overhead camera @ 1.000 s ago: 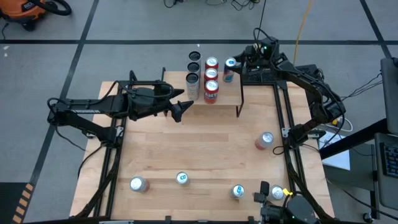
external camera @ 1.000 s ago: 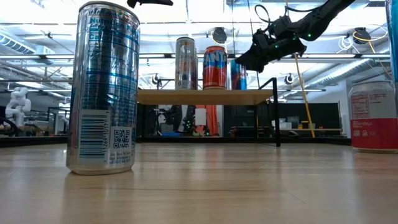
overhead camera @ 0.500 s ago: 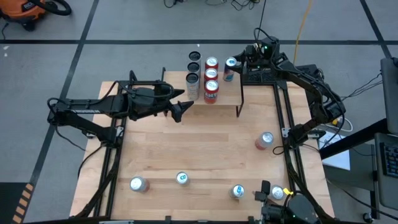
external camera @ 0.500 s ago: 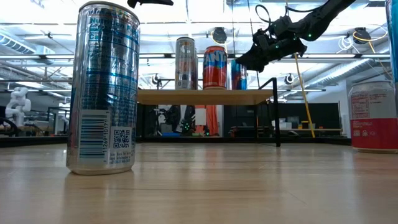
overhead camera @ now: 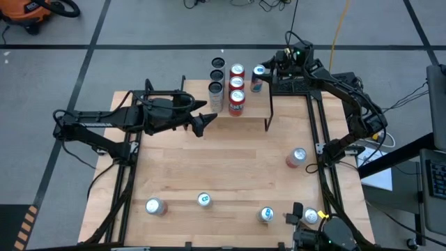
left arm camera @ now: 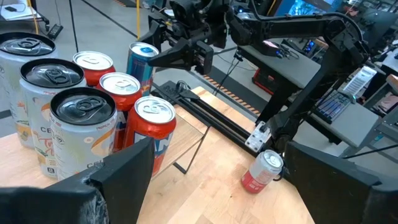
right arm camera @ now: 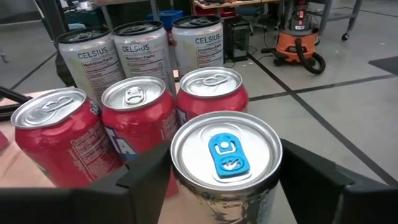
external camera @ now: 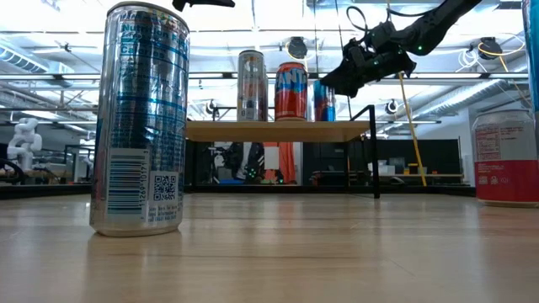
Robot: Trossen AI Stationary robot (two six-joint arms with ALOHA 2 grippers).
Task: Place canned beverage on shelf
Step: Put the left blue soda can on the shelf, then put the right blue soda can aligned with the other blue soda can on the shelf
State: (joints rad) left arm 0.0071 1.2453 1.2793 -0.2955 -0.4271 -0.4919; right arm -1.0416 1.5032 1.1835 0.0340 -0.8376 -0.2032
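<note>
Hovering over the left half of the wooden table (overhead camera: 223, 167), the left gripper (overhead camera: 203, 124) points toward the shelf (external camera: 278, 130) with its jaws spread and nothing between them. Just beyond it, at the table's far edge, the shelf carries three white cans (right arm camera: 140, 53) in a row and three red cans (right arm camera: 134, 121) beside them, all upright. Next to the red cans stands the blue-tabbed can (right arm camera: 225, 163), upright on the shelf's right part. The right gripper (overhead camera: 268, 70) sits around this can, one finger on either side; I cannot tell whether the fingers press it or stand just clear. Farther right, a silver-and-red can (overhead camera: 296, 157) stands alone on the table, and four more cans (overhead camera: 204, 201) stand along the near edge.
</note>
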